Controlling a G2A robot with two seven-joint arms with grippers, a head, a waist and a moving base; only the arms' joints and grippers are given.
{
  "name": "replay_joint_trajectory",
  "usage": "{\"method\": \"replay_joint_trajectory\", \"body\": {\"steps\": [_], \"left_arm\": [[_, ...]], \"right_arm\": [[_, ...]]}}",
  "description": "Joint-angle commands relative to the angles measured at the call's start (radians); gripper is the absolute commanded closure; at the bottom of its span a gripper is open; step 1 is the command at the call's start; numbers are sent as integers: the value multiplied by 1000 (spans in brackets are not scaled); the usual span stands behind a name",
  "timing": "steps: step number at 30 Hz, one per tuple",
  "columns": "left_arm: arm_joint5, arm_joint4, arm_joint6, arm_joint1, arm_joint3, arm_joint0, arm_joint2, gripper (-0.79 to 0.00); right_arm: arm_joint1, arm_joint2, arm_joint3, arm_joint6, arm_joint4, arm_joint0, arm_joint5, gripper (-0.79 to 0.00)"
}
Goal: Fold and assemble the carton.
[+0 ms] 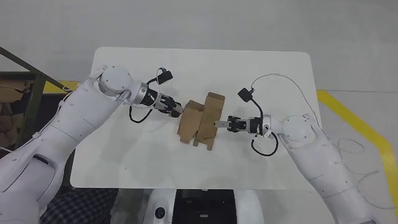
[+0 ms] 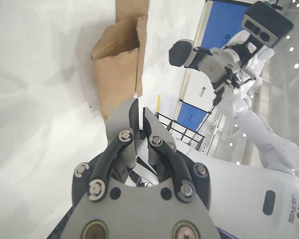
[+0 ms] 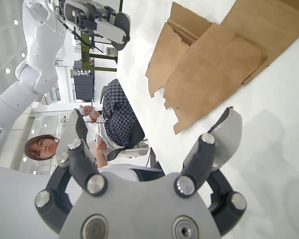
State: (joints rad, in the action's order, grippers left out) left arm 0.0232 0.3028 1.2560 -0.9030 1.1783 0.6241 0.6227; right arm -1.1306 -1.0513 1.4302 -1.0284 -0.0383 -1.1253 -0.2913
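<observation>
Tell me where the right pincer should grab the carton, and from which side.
Probably the carton's thin flap edge facing the right pincer, coming in low along the table from that side. It is partly opened up, so a board edge would fit between the open fingers.

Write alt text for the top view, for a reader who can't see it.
A brown, partly folded carton lies at the middle of a white table. The left pincer is at one side; the open right pincer sits at the other.

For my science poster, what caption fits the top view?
Two robot arms flank a partly folded brown carton in the middle of a white table.
</observation>
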Motion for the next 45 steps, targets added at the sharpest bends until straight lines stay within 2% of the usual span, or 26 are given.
{"method": "replay_joint_trajectory", "body": {"steps": [1, 5, 18, 26, 30, 38, 45], "left_arm": [[-12, -25, -7, -6, -11, -3, -9, -163], [-26, -91, -16, -19, -18, -8, -35, -228], [-31, -155, -27, -70, -42, -17, -88, -240], [-19, -163, -30, -106, -68, -28, -112, -105], [1, -147, -33, -121, -91, -35, -111, 0], [71, -65, -17, -127, -110, -33, -62, 0], [133, 14, 47, -112, -93, -27, 9, 0]], "right_arm": [[0, 1, -1, -1, 0, 1, 0, -785], [1, 3, -3, 1, -2, 1, -4, -785], [5, 7, -5, 7, -16, -4, -14, -785], [7, 9, -7, 9, -24, -6, -24, -785], [9, 8, -9, 12, -28, -8, -29, -785], [11, 2, -6, 25, -51, -13, -40, -785], [18, -36, -15, 4, -129, -15, -57, -785]]}}
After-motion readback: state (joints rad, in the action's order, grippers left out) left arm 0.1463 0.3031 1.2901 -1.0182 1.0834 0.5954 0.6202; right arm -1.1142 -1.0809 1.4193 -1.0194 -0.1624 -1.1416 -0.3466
